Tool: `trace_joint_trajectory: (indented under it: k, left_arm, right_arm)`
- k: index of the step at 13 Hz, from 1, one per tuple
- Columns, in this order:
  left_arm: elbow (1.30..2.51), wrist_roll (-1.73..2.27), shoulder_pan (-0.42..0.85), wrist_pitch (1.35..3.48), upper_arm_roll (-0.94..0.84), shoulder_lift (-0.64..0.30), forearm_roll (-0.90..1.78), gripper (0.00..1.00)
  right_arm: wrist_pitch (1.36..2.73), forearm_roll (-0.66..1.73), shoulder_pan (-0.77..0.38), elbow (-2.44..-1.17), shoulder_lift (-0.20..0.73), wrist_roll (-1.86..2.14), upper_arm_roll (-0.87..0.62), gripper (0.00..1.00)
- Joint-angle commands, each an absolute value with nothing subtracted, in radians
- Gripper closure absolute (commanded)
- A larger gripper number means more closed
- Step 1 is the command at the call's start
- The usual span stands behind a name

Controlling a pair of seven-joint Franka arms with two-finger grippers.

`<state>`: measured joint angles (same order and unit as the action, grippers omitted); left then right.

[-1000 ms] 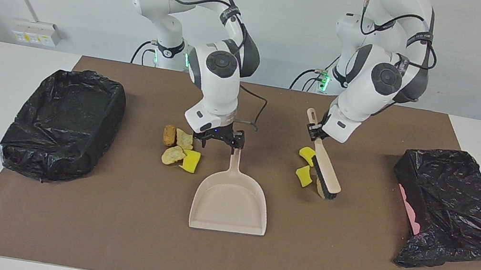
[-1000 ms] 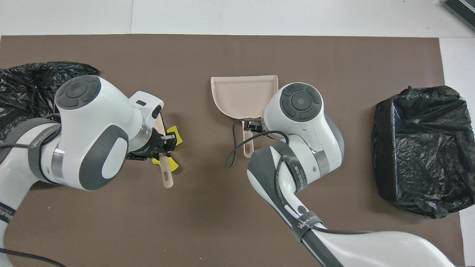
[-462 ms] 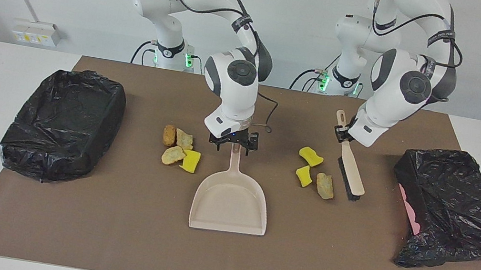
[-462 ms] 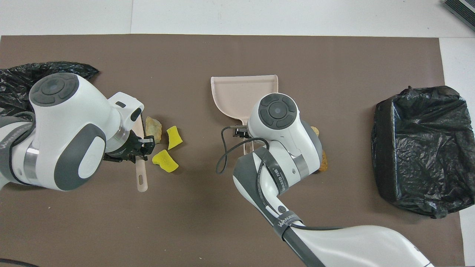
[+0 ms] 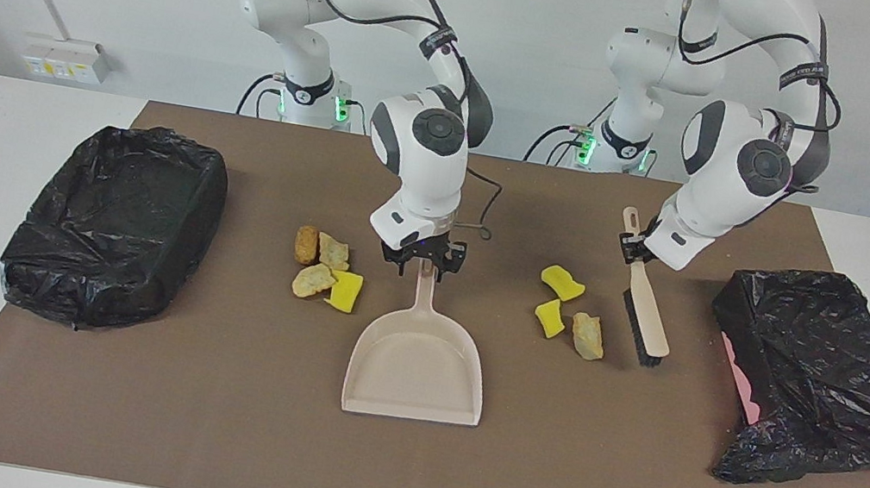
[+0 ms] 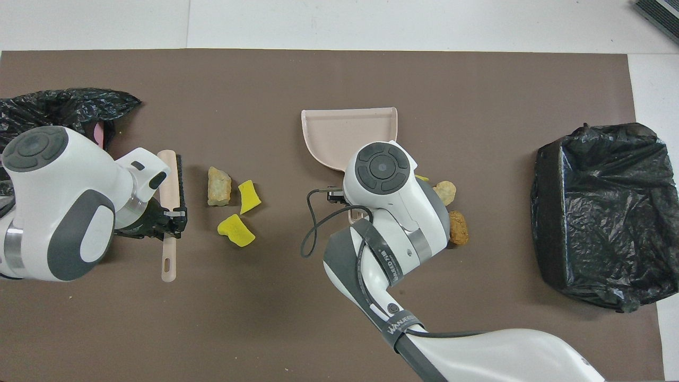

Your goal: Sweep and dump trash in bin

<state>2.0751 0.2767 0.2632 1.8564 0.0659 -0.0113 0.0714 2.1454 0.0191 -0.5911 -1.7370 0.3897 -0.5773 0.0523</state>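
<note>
The trash lies in two groups on the brown mat. Three tan lumps and a yellow wedge lie beside the dustpan handle toward the right arm's end. Two yellow wedges and a tan lump lie toward the left arm's end. The beige dustpan lies flat between the groups. My right gripper is open astride the end of its handle. My left gripper is shut on the brush, whose bristles stand beside the tan lump.
A bin lined with a black bag stands at the right arm's end of the mat. A second, slumped black bag with pink showing lies at the left arm's end.
My left gripper has carried the brush toward the left arm's end, uncovering the tan lump. My right gripper has come down a little at the end of the dustpan handle. The dustpan has not moved.
</note>
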Motion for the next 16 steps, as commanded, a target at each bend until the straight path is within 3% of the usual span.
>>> trace_joint_trajectory:
  k: [1, 2, 3, 6, 9, 13, 16]
  left_arm:
    - [2.141, 0.265, 0.261, 1.891, 0.063, 0.029, 0.049, 1.0]
    - [2.163, 0.267, 0.261, 1.904, 0.063, 0.037, 0.049, 1.0]
    - [2.192, 0.267, 0.261, 1.923, 0.063, 0.054, 0.049, 1.0]
    - [2.233, 0.27, 0.265, 1.956, 0.061, 0.064, 0.049, 1.0]
    - [2.25, 0.282, 0.268, 1.973, 0.061, 0.064, 0.051, 1.0]
    - [2.279, 0.365, 0.284, 2.002, 0.057, 0.061, 0.051, 1.0]
    - [2.31, 0.452, 0.319, 2.042, 0.057, 0.071, 0.051, 1.0]
  right_arm:
    - [2.161, 0.018, -0.581, -1.749, 0.387, -0.548, 0.049, 0.66]
    - [2.16, 0.014, -0.581, -1.747, 0.387, -0.548, 0.049, 0.96]
    - [2.155, 0.011, -0.581, -1.746, 0.387, -0.549, 0.051, 1.0]
    - [2.143, -0.047, -0.572, -1.738, 0.387, -0.479, 0.049, 1.0]
    - [2.145, 0.046, -0.533, -1.736, 0.367, -0.303, 0.051, 1.0]
    - [2.001, 0.04, -0.473, -1.736, 0.261, 0.178, 0.054, 1.0]
    - [1.967, 0.025, -0.472, -1.749, 0.244, 0.483, 0.054, 1.0]
